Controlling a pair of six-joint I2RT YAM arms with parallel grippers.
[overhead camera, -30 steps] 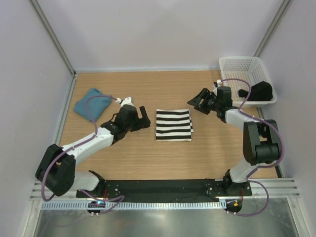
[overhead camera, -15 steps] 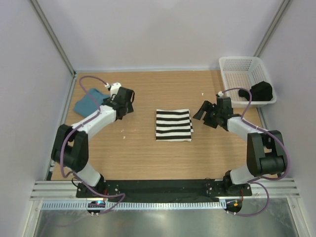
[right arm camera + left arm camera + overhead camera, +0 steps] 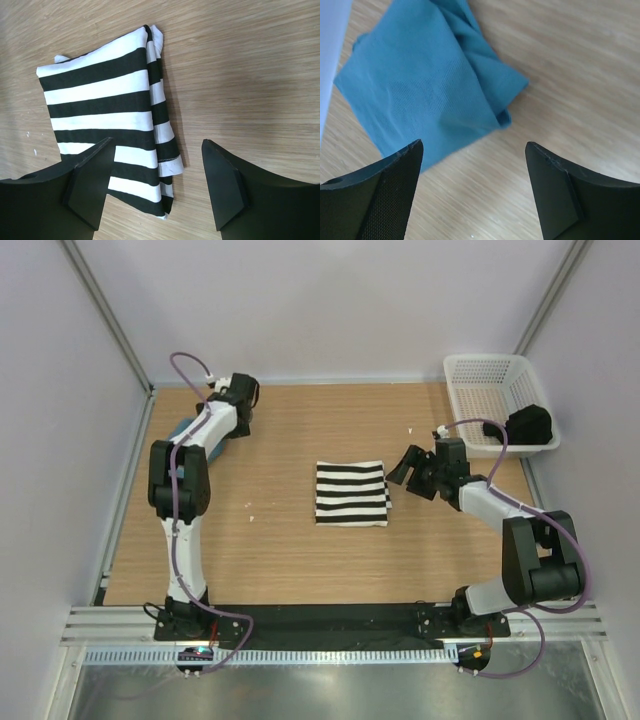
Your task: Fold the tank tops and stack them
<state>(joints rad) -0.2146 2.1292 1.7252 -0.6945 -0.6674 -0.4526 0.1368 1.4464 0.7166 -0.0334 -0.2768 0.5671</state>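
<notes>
My left gripper (image 3: 473, 150) hangs wide open and empty over bare wood just beside the teal-blue tank top (image 3: 430, 90). That top lies loosely folded in the far-left corner of the table (image 3: 300, 550), one edge close to the side wall. My right gripper (image 3: 156, 145), jaws spread and holding nothing, hovers at the layered right edge of the striped tank top (image 3: 100, 105), folded square at mid-table with open wood all round. The white mesh basket (image 3: 480, 375) sits in the far-right corner.

I am seeing soft matt cloth in the teal tank top (image 3: 430, 95) and the striped tank top (image 3: 100, 105), a smooth wood-grain table (image 3: 250, 75), a white plastic mesh basket (image 3: 490, 380).
</notes>
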